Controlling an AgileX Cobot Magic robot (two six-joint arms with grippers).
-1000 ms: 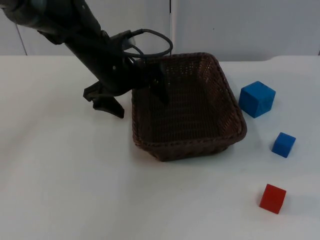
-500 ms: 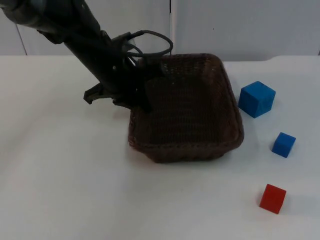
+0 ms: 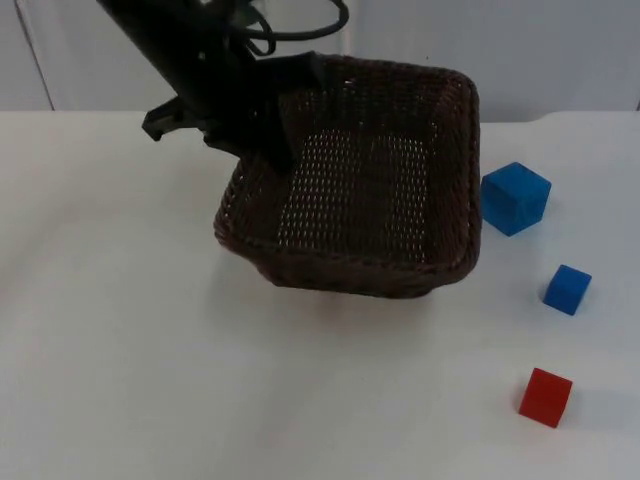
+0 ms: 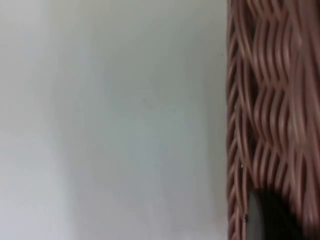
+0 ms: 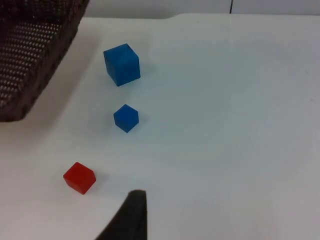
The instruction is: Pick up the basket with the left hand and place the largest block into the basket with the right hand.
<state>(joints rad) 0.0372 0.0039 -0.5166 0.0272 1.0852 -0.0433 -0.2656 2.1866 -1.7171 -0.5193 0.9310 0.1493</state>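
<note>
Currently the left claw (image 3: 262,118) is clamped on the basket (image 3: 360,180) at its 10 o'clock rim, holding it tilted above the table (image 3: 120,350). The large blue block (image 3: 515,198) sits on the table just beside the basket, at its 3 o'clock. The small blue block (image 3: 567,289) and the red block (image 3: 546,396) lie toward 5 o'clock, well apart. The right claw (image 5: 131,220) waits; its opening cannot be judged. From it, the large blue block lies at 12 o'clock, beyond both smaller blocks. The left arm is nearer. White table surface surrounds the block on three sides.
</note>
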